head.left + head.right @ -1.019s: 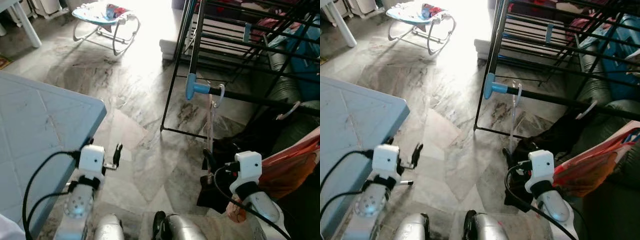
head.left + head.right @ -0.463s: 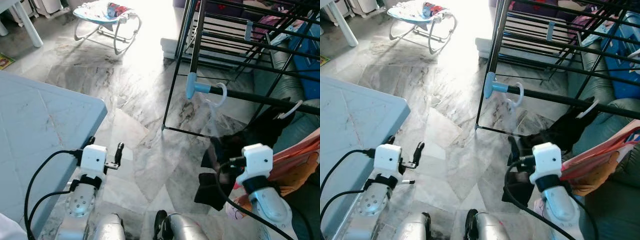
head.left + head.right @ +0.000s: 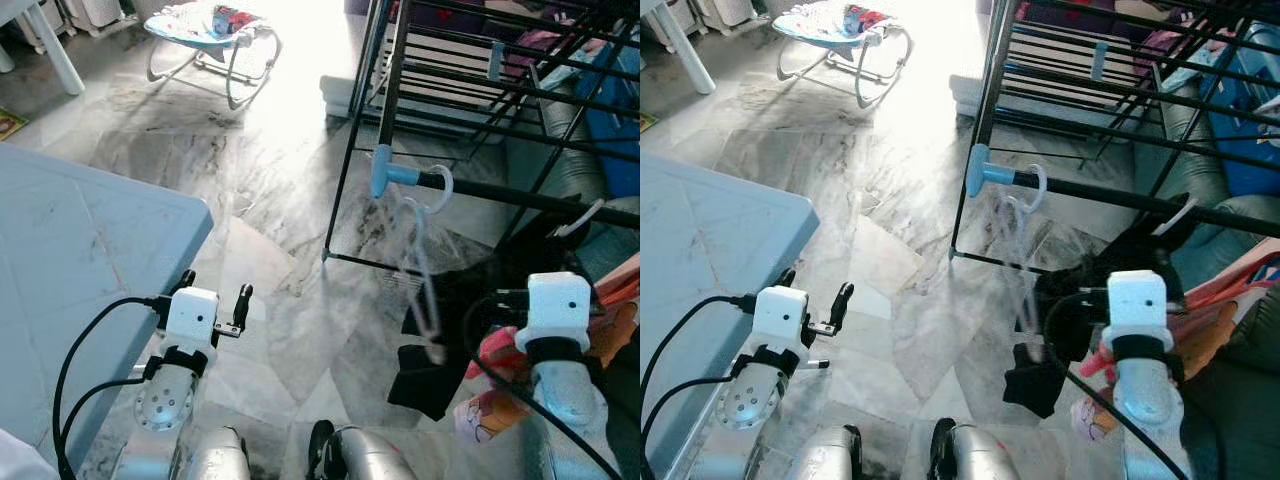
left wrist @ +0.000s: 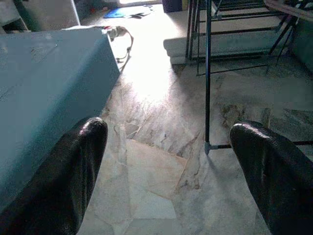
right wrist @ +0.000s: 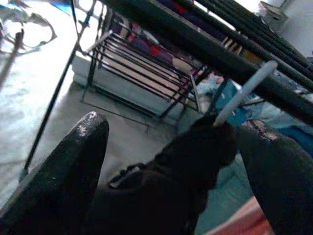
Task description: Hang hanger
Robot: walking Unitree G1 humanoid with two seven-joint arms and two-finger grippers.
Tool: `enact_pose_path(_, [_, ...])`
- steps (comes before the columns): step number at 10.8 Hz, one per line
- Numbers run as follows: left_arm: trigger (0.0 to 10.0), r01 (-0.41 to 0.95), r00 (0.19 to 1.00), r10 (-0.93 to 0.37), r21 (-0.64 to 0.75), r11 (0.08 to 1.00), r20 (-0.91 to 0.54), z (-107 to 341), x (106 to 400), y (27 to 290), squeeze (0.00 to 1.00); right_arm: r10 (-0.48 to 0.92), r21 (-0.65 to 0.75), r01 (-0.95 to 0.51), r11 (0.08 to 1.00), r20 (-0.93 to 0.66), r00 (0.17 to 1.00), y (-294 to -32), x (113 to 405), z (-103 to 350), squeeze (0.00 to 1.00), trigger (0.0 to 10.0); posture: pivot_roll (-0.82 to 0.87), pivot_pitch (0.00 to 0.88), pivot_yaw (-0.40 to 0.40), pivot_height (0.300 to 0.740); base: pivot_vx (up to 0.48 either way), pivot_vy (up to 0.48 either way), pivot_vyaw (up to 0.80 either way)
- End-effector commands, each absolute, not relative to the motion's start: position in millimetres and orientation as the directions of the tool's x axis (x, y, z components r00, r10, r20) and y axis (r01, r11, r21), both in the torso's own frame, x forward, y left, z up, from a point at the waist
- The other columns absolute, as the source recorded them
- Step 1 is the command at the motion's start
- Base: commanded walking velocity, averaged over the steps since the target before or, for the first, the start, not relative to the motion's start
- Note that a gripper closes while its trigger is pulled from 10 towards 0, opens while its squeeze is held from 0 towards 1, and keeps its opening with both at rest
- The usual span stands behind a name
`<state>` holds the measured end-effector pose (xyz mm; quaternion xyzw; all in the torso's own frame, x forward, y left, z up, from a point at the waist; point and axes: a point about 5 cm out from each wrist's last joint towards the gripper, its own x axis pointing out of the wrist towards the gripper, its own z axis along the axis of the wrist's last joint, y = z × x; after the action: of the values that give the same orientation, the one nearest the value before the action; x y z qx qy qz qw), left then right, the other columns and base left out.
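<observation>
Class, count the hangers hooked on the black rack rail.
2: an empty hanger beside the blue end cap, and another further right carrying a dark garment. More may be hidden.

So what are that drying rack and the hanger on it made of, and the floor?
The drying rack looks like black-painted metal tubing, thin and straight, with a light blue, plastic-looking cap on one rail's end. The hanger seems pale plastic, though blurred. The floor appears to be polished marble or marble-look tile, grey-veined and glossy.
</observation>
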<state>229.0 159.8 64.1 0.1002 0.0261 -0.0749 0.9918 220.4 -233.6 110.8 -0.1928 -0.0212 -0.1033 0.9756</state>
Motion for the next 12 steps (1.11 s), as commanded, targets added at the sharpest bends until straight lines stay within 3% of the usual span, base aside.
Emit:
enact_pose_path(1, [10.0,0.178,0.983,-0.164,0.185,0.966,-0.088,60.1,227.4,156.9,0.00,-0.231,-0.390,0.231,0.891,0.048,0.972,-238.7,217.3,104.8,1.00,10.0,0.04,0.170,-0.079,0.740,0.000,0.000,0.00])
enact_pose_path(3, [10.0,0.209,0.976,-0.193,0.184,0.960,-0.103,58.3,228.5,153.7,0.00,-0.310,-0.327,0.258,0.909,-0.118,0.943,-236.1,225.1,75.4,1.00,10.0,0.04,0.168,-0.077,0.740,0.000,0.000,0.00])
enact_pose_path(6, [10.0,0.236,0.969,-0.216,0.187,0.954,-0.118,56.3,227.7,152.2,0.00,-0.367,-0.344,0.280,0.896,-0.219,0.904,-237.5,227.7,51.9,1.00,10.0,0.06,0.169,-0.082,0.740,0.000,0.000,0.00])
enact_pose_path(8, [10.0,0.275,0.958,-0.255,0.174,0.946,-0.130,54.7,225.9,148.4,0.00,-0.360,-0.350,0.289,0.891,-0.157,0.919,-240.5,237.2,60.6,1.00,10.0,0.06,0.164,-0.087,0.740,0.000,0.000,0.00])
enact_pose_path(12, [10.0,0.281,0.956,-0.261,0.170,0.944,-0.132,52.9,225.8,145.5,0.00,-0.357,-0.358,0.291,0.887,-0.135,0.924,-245.1,225.9,59.9,1.00,10.0,0.05,0.157,-0.088,0.740,-0.063,0.000,0.00])
